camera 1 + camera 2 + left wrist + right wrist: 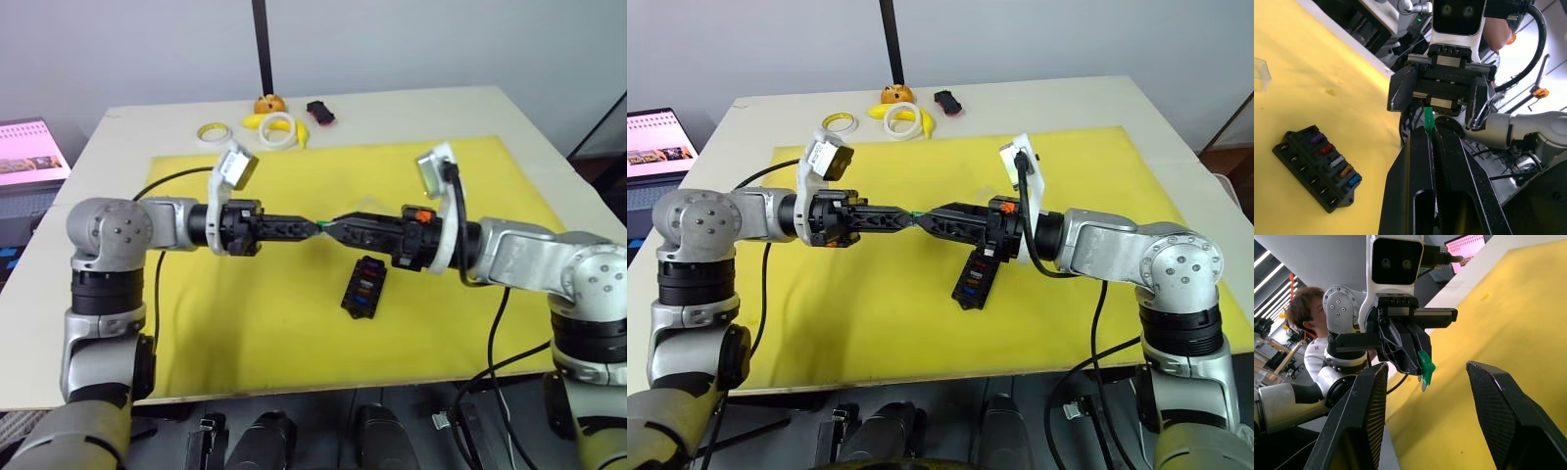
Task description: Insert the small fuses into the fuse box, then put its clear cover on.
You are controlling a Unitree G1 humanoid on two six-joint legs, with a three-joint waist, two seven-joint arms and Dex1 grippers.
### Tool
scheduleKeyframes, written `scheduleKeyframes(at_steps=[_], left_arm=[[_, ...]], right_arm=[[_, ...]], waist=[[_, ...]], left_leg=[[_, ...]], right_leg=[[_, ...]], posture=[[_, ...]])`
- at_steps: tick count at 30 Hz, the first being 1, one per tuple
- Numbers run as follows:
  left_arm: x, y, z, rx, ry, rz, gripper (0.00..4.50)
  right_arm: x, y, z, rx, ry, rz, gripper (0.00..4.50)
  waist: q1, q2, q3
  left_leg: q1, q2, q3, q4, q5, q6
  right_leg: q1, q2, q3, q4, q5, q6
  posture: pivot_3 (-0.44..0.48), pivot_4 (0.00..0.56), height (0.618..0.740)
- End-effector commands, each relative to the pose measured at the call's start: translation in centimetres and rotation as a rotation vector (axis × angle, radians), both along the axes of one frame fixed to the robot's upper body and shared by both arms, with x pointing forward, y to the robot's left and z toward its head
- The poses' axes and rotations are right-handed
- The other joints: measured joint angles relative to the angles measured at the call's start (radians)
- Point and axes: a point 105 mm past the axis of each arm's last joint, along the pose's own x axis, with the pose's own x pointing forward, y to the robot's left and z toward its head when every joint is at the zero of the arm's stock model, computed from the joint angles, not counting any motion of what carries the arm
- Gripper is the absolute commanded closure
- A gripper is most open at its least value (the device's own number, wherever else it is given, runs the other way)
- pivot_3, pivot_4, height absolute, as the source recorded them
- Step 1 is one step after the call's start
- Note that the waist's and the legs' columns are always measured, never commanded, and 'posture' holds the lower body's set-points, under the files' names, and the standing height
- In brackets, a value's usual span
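Fuses are the business here: a green fuse (pixel 1426 366) sits pinched at the tips of the left gripper (pixel 312 226), held up in the air above the yellow mat (pixel 245 323), roughly at the mat's centre. Facing it tip to tip is the right gripper (pixel 336 227), its fingers spread wide on either side of the fuse without touching it. It looks to me like a hand-over, so that the right arm can take the chip by a better edge for pushing it into a slot.

Just towards four o'clock from the meeting point lies the fuse box (pixel 363 287), flat on the mat. One row already carries purple, red, grey, orange and blue fuses (pixel 1335 160), so the green one seems the last to go.

Lying apart on the mat in the left wrist view is the clear cover (pixel 1261 74), not yet needed.

At the table's twelve o'clock edge sit tape rings (pixel 276 128). I can read no lettering or brand on anything.
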Motion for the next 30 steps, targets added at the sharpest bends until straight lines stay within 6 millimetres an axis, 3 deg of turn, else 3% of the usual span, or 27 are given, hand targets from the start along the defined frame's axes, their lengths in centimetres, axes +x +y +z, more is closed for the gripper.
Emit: scheduleKeyframes(at_steps=[1,4,7,10,11,17,20,26,30], left_arm=[[-0.2,0.1,0.9,-0.017,-0.034,-0.009,4.50],[-0.3,0.2,0.9,-0.017,-0.026,-0.011,4.50],[-0.3,0.1,0.9,-0.018,-0.026,-0.013,4.50],[-0.4,0.0,0.8,-0.019,-0.025,-0.016,4.50],[-0.4,-0.1,0.8,-0.022,-0.023,-0.017,4.50],[-0.6,-0.2,0.4,-0.013,-0.016,-0.019,4.50],[-0.4,0.2,0.1,0.010,-0.035,-0.013,3.56],[0.1,1.0,-1.9,0.170,-0.288,-0.034,0.62],[1.7,0.2,-2.3,0.189,-0.488,-0.001,0.62]], right_arm=[[-0.4,0.2,1.2,0.026,-0.040,0.016,1.81],[-0.5,0.2,1.3,0.024,-0.041,0.022,1.81],[-0.6,0.2,1.3,0.023,-0.042,0.028,2.61],[-0.7,0.2,1.3,0.017,-0.041,0.036,4.13],[-0.7,0.2,1.2,0.006,-0.041,0.037,4.43],[-1.2,0.3,1.5,0.019,-0.047,0.057,4.43],[-1.4,0.2,1.6,0.017,-0.057,0.062,4.50],[-1.4,-2.1,0.7,-0.100,-0.183,-0.034,4.50],[-0.9,-4.1,-1.0,-0.221,-0.301,-0.116,4.50]], waist=[[0.000,0.000,0.000],[0.002,0.000,0.000],[0.001,0.000,0.000],[0.001,0.000,0.000],[0.001,0.000,0.000],[0.002,0.000,0.000],[0.002,0.000,0.000],[0.011,0.000,0.000],[0.025,0.000,0.000]], left_leg=[[0.000,0.000,0.000,0.000,0.000,0.000],[0.000,0.000,0.000,0.000,0.000,0.000],[0.000,0.000,0.000,0.000,0.000,0.000],[0.000,0.000,0.000,0.000,0.000,0.000],[0.000,0.000,0.000,0.000,0.000,0.000],[0.000,0.000,0.000,0.000,0.000,0.000],[0.000,0.000,0.000,0.000,0.000,0.000],[0.000,0.000,0.000,-0.001,0.000,0.000],[-0.001,-0.001,0.001,0.001,0.000,0.000]], right_leg=[[0.000,0.000,0.000,0.000,0.000,0.000],[0.000,0.000,0.000,0.000,0.000,0.000],[0.000,0.000,0.000,0.000,0.000,0.000],[0.000,0.000,0.000,0.000,0.000,0.000],[0.000,0.000,0.000,0.000,0.000,0.000],[0.000,0.000,0.000,0.000,0.000,0.000],[0.000,0.000,0.000,0.000,0.000,0.000],[0.000,0.000,0.000,-0.001,0.000,0.000],[0.001,0.000,0.000,-0.002,0.000,0.000]], posture=[[0.000,0.150,0.740],[0.000,0.150,0.740],[0.000,0.150,0.740],[0.000,0.150,0.740],[0.000,0.150,0.740],[0.000,0.150,0.740],[0.000,0.150,0.740],[0.000,0.150,0.740],[0.000,0.150,0.740]])
